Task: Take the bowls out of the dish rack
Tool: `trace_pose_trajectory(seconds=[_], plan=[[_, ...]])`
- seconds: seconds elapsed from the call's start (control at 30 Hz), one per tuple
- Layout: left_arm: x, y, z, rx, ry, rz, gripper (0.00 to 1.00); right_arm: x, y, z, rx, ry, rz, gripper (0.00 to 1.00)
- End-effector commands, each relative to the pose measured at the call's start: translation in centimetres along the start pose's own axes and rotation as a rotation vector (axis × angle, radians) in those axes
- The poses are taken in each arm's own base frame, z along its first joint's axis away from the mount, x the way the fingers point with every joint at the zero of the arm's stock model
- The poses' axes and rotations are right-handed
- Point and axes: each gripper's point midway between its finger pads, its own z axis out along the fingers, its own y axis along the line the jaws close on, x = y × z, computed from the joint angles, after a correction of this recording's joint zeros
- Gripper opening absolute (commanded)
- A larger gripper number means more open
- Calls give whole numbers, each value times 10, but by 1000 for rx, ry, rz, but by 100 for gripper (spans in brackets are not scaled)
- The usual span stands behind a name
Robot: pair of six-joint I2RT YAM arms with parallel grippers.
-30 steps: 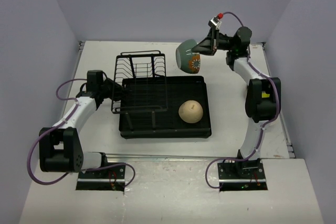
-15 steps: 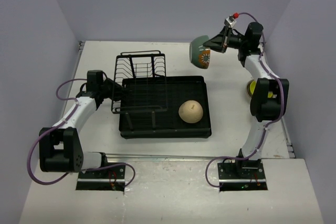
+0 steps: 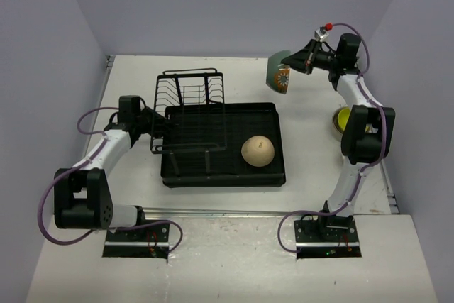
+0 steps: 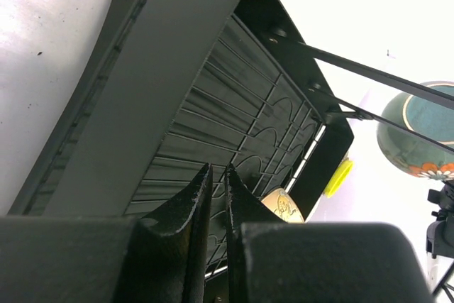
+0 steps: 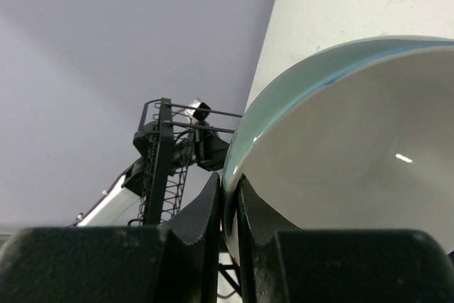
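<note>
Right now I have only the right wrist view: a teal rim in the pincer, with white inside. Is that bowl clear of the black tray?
Observer: Yes. In the top view the right pincer holds the teal ceramic bowl with the orange flower tipped on its side, beyond the far right corner of the black dish rack.
Operator: Anything on the table near my arm?
Observer: A yellow-green round bowl sits on the white table to the right of the rack, partly hidden by the right arm.
Operator: What is in the rack?
Observer: One smooth cream bowl, upside down on the tray floor near its right side.
</note>
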Motion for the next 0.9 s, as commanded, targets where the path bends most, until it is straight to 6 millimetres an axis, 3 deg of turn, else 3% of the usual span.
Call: trace_pose_trajectory(seconds=[0.0,0.17,0.87], plan=[[-4,-10,-2,33,8,33,13,-11,15,-5,29,-43,-129,0],[-4,-11,1,35,15,33,13,-12,-9,-7,118,-65,-105,0],[-2,-4,6,22,29,29,13,-27,-73,-29,457,-166,-94,0]])
